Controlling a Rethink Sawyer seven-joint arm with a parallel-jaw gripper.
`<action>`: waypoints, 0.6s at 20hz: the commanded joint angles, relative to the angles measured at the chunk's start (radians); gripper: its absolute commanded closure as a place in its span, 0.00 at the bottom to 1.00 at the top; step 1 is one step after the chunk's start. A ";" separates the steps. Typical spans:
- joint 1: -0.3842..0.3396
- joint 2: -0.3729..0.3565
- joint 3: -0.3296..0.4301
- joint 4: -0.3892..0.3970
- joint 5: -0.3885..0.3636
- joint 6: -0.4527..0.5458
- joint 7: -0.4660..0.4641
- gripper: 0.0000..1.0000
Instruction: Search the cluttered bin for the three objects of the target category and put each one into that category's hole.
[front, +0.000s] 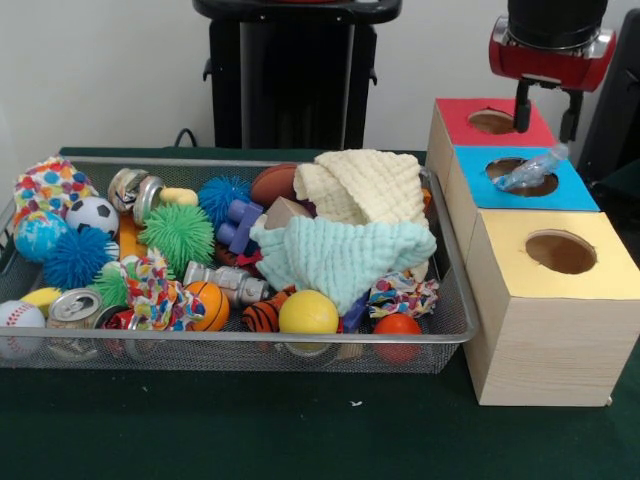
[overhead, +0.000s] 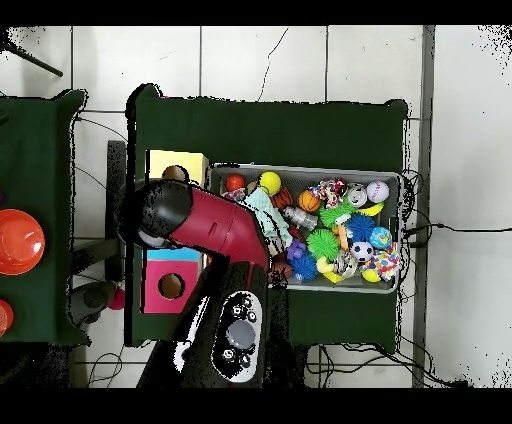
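Observation:
Three wooden boxes stand in a row right of the wire mesh bin (front: 250, 340), with a red top (front: 490, 122), a blue top (front: 525, 178) and a yellow top (front: 560, 252), each with a round hole. A crushed clear plastic bottle (front: 530, 170) lies tilted in the blue box's hole, its upper end sticking out. My gripper (front: 545, 132) hangs open just above it, the fingers apart and not holding the bottle. In the overhead view the red arm (overhead: 205, 225) hides the gripper and most of the blue box.
The bin holds balls, spiky toys, a yellow cloth (front: 360, 185), a mint cloth (front: 340, 255), cans (front: 75, 308) and a silvery crushed bottle (front: 228, 283). Overhead, the bin (overhead: 310, 170) lies right of the yellow box (overhead: 178, 165) and the red box (overhead: 170, 285).

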 joint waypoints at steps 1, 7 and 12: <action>-0.001 0.060 0.015 -0.021 -0.019 0.040 0.282 0.00; 0.004 0.056 0.010 -0.025 -0.017 0.045 0.289 0.00; -0.001 0.027 -0.001 -0.047 -0.047 0.126 0.266 0.00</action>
